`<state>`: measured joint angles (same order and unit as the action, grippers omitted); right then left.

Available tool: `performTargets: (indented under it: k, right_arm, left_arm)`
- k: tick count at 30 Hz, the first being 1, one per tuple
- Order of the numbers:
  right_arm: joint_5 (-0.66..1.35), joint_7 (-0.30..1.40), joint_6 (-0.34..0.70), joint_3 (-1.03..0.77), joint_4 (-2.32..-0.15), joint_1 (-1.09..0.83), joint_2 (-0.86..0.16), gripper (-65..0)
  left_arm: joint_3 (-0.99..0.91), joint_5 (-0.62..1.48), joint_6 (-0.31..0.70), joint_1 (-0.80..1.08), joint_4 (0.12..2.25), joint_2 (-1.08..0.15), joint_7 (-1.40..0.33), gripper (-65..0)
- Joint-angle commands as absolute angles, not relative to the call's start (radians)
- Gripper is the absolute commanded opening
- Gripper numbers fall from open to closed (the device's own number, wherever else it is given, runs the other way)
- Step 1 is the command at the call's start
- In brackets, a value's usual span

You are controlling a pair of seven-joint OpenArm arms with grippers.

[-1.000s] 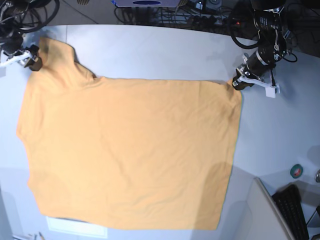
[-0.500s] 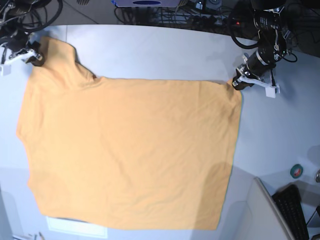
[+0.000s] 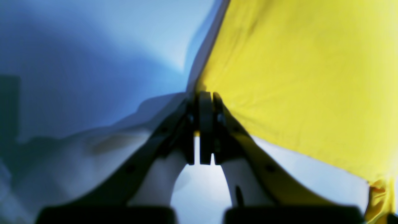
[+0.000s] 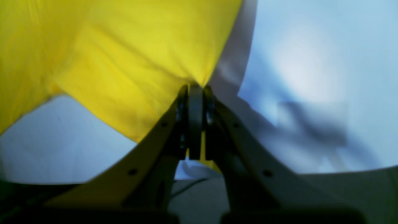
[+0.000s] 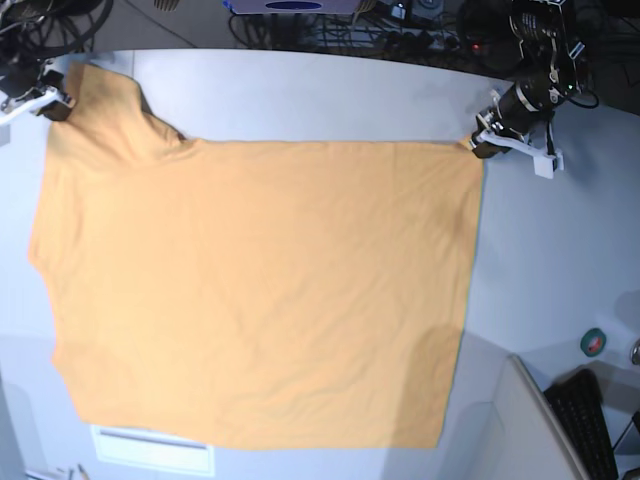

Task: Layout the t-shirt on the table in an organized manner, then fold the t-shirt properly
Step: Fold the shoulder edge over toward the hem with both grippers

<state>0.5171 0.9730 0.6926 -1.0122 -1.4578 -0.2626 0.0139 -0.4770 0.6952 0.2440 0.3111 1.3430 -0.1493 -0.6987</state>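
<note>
The orange-yellow t-shirt (image 5: pixel 260 290) lies spread flat on the white table (image 5: pixel 320 100), plain side up, with no print showing. At the base view's far right, my left gripper (image 5: pixel 478 147) is shut on the shirt's far right corner. In the left wrist view, the left gripper (image 3: pixel 205 96) pinches the edge of the yellow cloth (image 3: pixel 295 77). My right gripper (image 5: pixel 62 103) is shut on the shirt's shoulder edge at the far left. The right wrist view shows the right gripper (image 4: pixel 194 88) clamping the fabric (image 4: pixel 124 56), which stretches taut away from it.
Cables and equipment (image 5: pixel 330 25) crowd the table's far edge. A green tape roll (image 5: pixel 594 342) and a black keyboard (image 5: pixel 585 420) sit at the front right beside a grey panel (image 5: pixel 500 420). A white label (image 5: pixel 150 450) peeks out under the shirt's near hem.
The right gripper has shut on the shirt's shoulder edge. Both arms have drawn the shirt toward the far edge, and its far edge now runs straighter and tauter.
</note>
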Motion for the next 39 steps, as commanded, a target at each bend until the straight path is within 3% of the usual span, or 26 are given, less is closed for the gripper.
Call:
performTargets:
  k: [1,12,19,27,30,39]
  right_arm:
    - [0.532,0.969,0.698,-1.017,-1.488,-0.275,0.007,-65.0]
    - [0.532,1.044,0.698,-1.017,-1.673,-0.387,0.035,-65.0]
    - [0.527,1.046,0.698,-0.981,-1.779,-0.343,0.038,-65.0]
    - [0.526,1.038,0.698,-0.839,-1.781,-0.202,0.004,-65.0]
    - [0.526,1.038,0.698,-0.839,-1.764,-0.128,0.002,-65.0]
    - [0.526,1.012,0.667,-0.768,-1.555,0.018,-0.110,-65.0]
  left_arm:
    - [-0.483,0.705,0.251,0.321,1.380,-0.160,-0.688,-65.0]
    - [-0.552,0.705,0.249,0.478,1.603,-0.156,-0.688,-65.0]
    - [-0.552,0.705,0.246,0.483,1.707,-0.156,-0.693,-65.0]
    - [-0.519,0.705,0.243,0.349,1.696,-0.160,-0.694,-65.0]
    - [-0.478,0.705,0.197,0.292,1.658,-0.160,-0.694,-65.0]
    - [-0.418,0.704,0.157,0.107,1.491,-0.193,-0.694,-65.0]
